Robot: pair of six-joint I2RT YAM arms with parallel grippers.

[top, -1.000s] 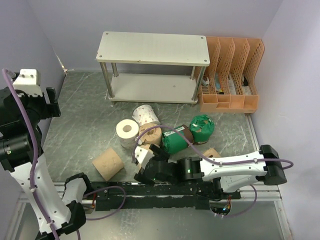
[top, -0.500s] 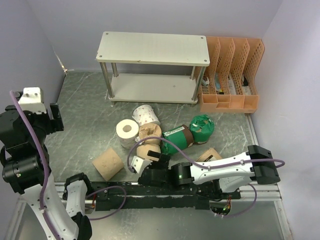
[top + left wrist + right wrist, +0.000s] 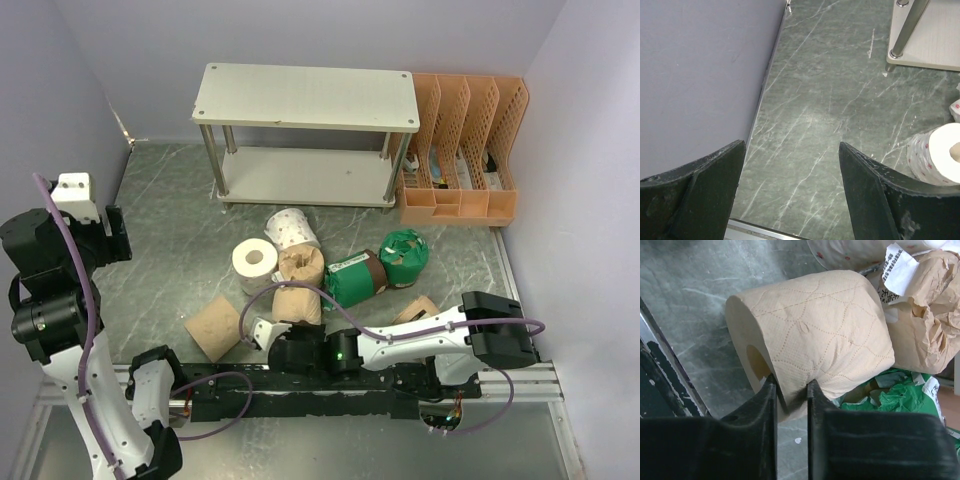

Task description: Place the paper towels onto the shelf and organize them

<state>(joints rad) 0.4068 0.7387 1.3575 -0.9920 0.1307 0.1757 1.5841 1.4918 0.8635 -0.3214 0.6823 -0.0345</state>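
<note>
Paper towels lie in a heap on the marbled floor in front of the shelf [image 3: 305,95]. My right gripper [image 3: 791,390] is shut on the wall of a bare tan roll [image 3: 815,335], one finger inside its core and one outside. From above, that tan roll [image 3: 297,303] lies just beyond the right gripper [image 3: 280,335]. A paper-wrapped tan roll with a label [image 3: 920,315] and a green-wrapped roll [image 3: 890,395] lie right behind it. My left gripper [image 3: 792,165] hangs open over bare floor at the far left, with a white roll [image 3: 940,160] off to its right.
Two white rolls [image 3: 257,262] [image 3: 290,230], two green rolls [image 3: 355,278] [image 3: 405,255] and tan rolls [image 3: 215,328] [image 3: 420,308] surround the held one. An orange file rack [image 3: 460,150] stands right of the shelf. Walls close in on both sides.
My right gripper came down and shut on the tan roll's wall. The left arm drifted slightly toward the near side, still open.
</note>
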